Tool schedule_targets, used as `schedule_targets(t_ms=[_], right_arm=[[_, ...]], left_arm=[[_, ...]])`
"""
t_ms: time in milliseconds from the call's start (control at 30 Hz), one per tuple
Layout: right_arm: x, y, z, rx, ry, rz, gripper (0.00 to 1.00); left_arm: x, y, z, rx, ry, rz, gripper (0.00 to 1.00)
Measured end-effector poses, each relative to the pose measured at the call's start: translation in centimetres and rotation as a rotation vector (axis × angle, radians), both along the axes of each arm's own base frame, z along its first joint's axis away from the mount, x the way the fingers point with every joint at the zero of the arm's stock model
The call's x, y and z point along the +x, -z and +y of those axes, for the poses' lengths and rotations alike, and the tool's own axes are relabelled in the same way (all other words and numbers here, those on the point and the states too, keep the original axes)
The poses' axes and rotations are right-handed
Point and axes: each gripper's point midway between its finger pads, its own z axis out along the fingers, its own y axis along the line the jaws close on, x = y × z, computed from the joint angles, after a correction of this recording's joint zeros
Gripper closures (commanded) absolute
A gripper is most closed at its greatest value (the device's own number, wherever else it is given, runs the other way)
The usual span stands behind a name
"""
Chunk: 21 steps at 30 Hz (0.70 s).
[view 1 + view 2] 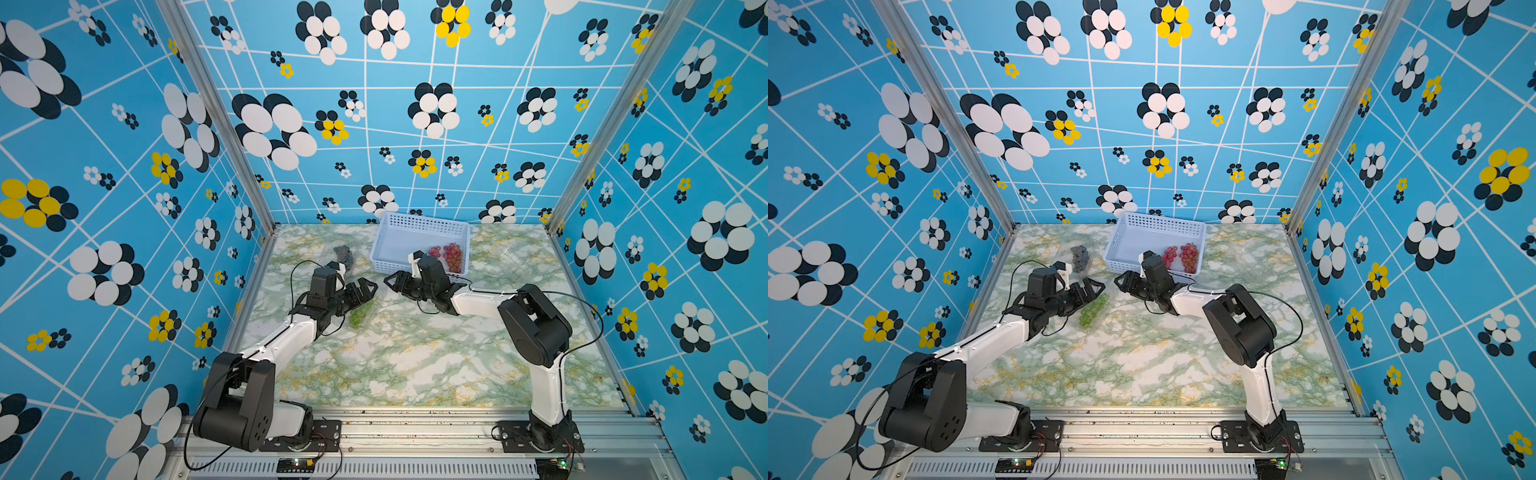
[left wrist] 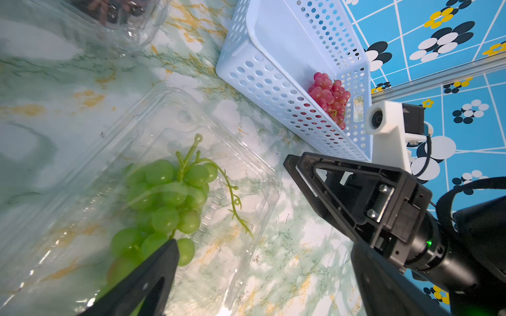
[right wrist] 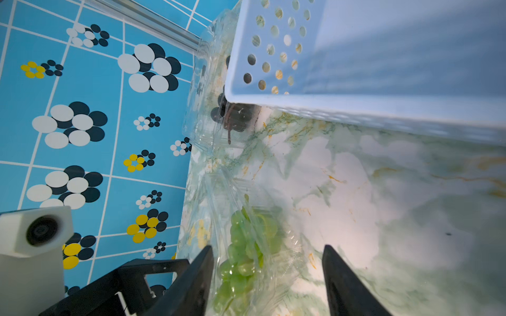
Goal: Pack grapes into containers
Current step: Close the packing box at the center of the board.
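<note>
4 bunches in view, 3 clear containers.

- Green grapes (image 2: 164, 208) lie inside an open clear container (image 2: 260, 208) mid-table on the marble table (image 1: 415, 353), just beside the left gripper (image 1: 369, 291).
- Left gripper: jaws spread wide, nothing between them. In the left wrist view 1 fingertip (image 2: 164, 254) overlaps the bunch's end; cannot tell whether it touches.
- Right gripper (image 3: 268, 273): jaws parted, nothing clamped. Its tips point toward the left gripper, near it but apart in both top views.
- Dark grapes (image 1: 344, 254) sit in a 2nd clear container (image 2: 134, 38) at back left, just beside the light-blue basket (image 1: 419, 222).
- Smaller red-pink bunch (image 1: 435, 251) and larger red-pink bunch (image 1: 454, 257) lie side by side in the basket's near right corner.
- 3rd clear container (image 1: 513, 259) stands on the table to the right of the basket, well apart from both grippers. No fruit visible in it; lid position too faint to tell.
</note>
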Motion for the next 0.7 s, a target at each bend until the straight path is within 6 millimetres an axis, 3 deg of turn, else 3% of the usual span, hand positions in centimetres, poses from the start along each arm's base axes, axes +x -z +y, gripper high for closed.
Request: schedule_targets(t_ms=[200,500,700], right_arm=[[-0.5,1.6,-0.2,0.010,0.009,0.035,0.46],[-0.6,1.0,0.4,0.044,0.005,0.023,0.54],[-1.4,1.8,1.4,0.043,-0.016,0.033,0.60]], left_arm=[[-0.1,0.0,-1.0,-0.002,0.024,-0.010,0.00],[0.0,0.0,-1.2,-0.005,0.030,-0.023,0.00],[-0.3,0.5,-1.1,-0.004,0.030,-0.021,0.01]])
